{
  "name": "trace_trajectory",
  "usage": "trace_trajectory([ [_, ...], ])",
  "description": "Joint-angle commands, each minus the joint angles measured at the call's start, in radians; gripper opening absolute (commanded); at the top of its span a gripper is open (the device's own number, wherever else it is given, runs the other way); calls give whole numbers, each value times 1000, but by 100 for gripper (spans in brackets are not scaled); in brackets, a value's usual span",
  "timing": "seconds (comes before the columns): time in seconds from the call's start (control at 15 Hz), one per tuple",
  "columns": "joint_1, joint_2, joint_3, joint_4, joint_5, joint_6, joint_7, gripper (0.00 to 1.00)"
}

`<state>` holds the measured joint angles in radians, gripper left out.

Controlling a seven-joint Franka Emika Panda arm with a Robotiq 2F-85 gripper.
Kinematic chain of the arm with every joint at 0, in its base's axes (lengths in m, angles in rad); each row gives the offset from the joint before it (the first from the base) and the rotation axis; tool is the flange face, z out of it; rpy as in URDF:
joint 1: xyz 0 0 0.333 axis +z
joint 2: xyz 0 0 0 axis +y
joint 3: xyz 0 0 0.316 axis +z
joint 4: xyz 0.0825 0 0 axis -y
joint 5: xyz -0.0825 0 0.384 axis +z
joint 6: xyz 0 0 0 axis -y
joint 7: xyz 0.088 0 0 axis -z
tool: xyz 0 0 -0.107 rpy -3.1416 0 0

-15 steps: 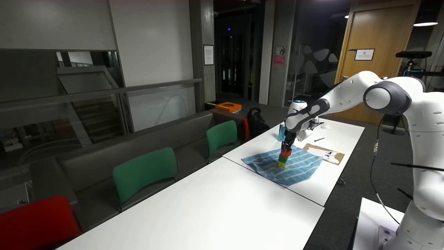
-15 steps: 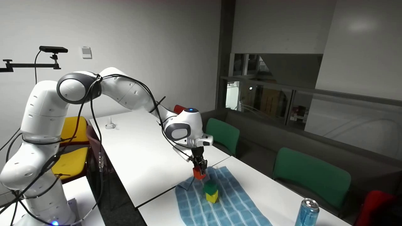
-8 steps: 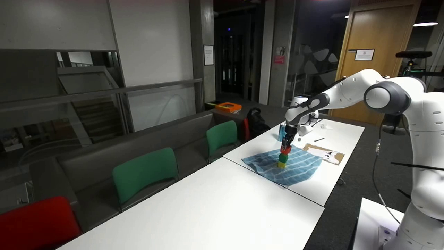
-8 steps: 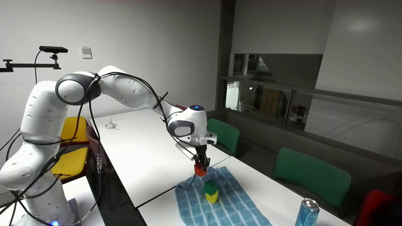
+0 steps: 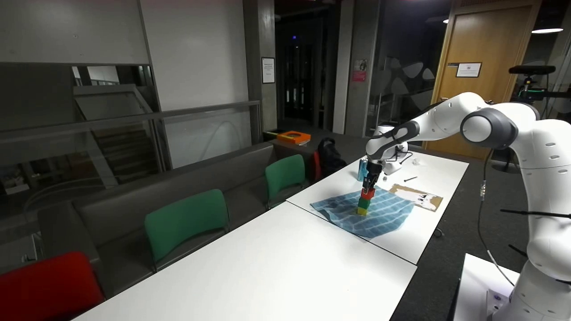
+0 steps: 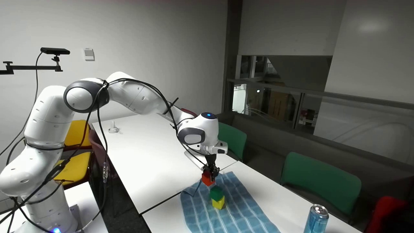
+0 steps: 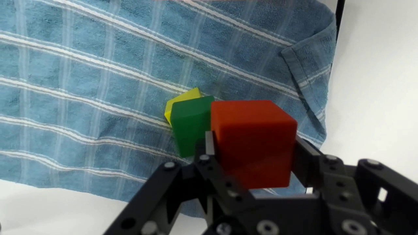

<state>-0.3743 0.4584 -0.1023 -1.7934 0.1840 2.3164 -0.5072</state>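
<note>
My gripper point(image 7: 256, 143) is shut on a red block point(image 7: 254, 130), with one finger on each side of it. The gripper also shows in an exterior view point(image 6: 212, 173), and the red block point(image 6: 207, 179) hangs below it. A green block point(image 7: 192, 122) sits on a yellow block point(image 7: 182, 99), both on a blue striped cloth point(image 7: 98, 65). In an exterior view the red block is just above and beside the green block point(image 6: 216, 193), with the yellow block point(image 6: 218, 203) beneath. In the wrist view the red block hides part of the green one. I cannot tell whether they touch.
The cloth lies on a white table point(image 5: 250, 267) across a seam. A blue can point(image 6: 317, 218) stands near the table's edge. A brown board with a white patch point(image 5: 417, 197) and a dark pen-like object point(image 5: 410, 179) lie behind the cloth. Green chairs point(image 6: 320, 181) line one side.
The gripper with the red block first rose a little, then came down slightly, shifting closer to the green block. The green and yellow blocks have stayed in place.
</note>
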Motion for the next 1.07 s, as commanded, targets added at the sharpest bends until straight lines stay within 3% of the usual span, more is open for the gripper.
trace_trajectory([
  [0.0, -30, 44, 6, 64, -6, -44, -31, 31],
  [1.0, -39, 159, 15, 187, -28, -54, -4, 31],
])
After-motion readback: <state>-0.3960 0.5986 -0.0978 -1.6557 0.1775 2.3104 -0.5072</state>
